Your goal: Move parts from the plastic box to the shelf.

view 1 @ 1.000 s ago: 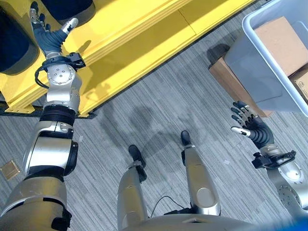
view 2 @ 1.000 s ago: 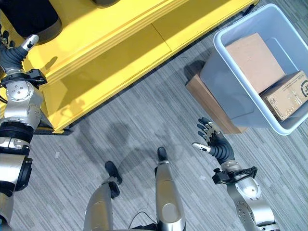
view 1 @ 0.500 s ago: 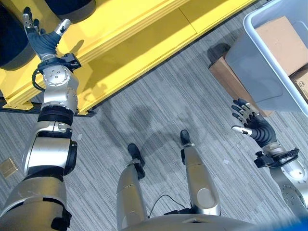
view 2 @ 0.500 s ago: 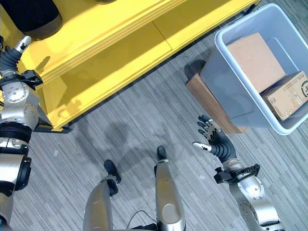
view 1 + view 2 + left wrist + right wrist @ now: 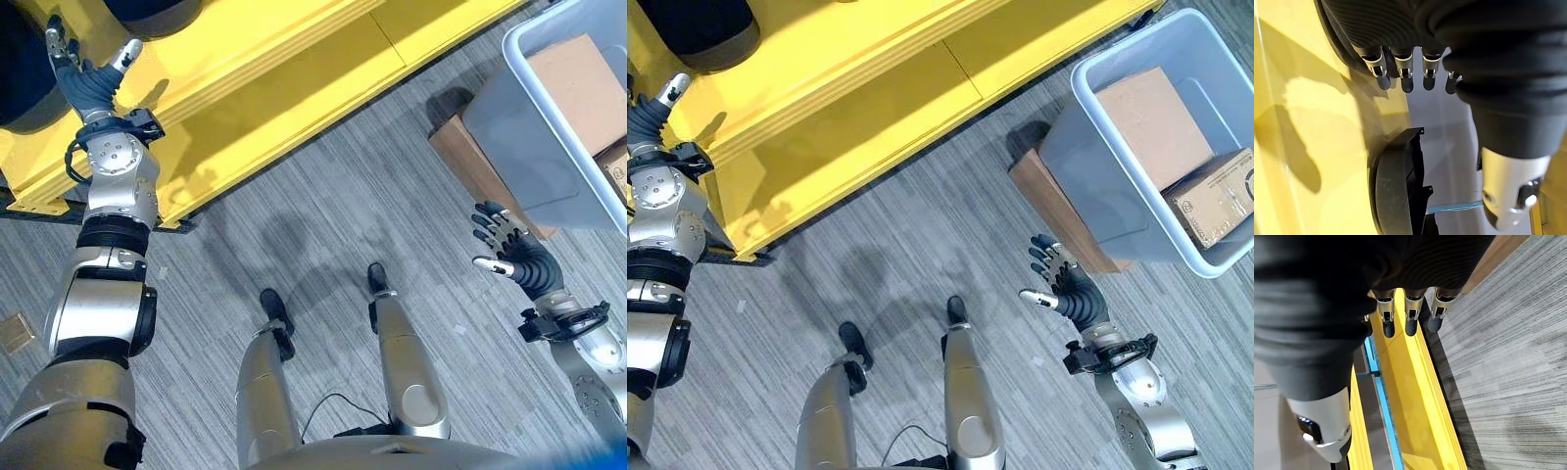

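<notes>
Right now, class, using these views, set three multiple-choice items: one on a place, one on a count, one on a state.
1. Where is the plastic box?
A. on the yellow shelf
B. on the robot's right, on a brown board
C. in the left hand

2. How many cardboard boxes lie in it?
A. two
B. four
C. none

3. The right hand is:
A. shut on a box
B. shut, empty
C. open, empty

Answers: 1 B, the brown board juts out beneath it; 2 A, a plain cardboard box and a printed one; 3 C, its fingers spread above the carpet.
</notes>
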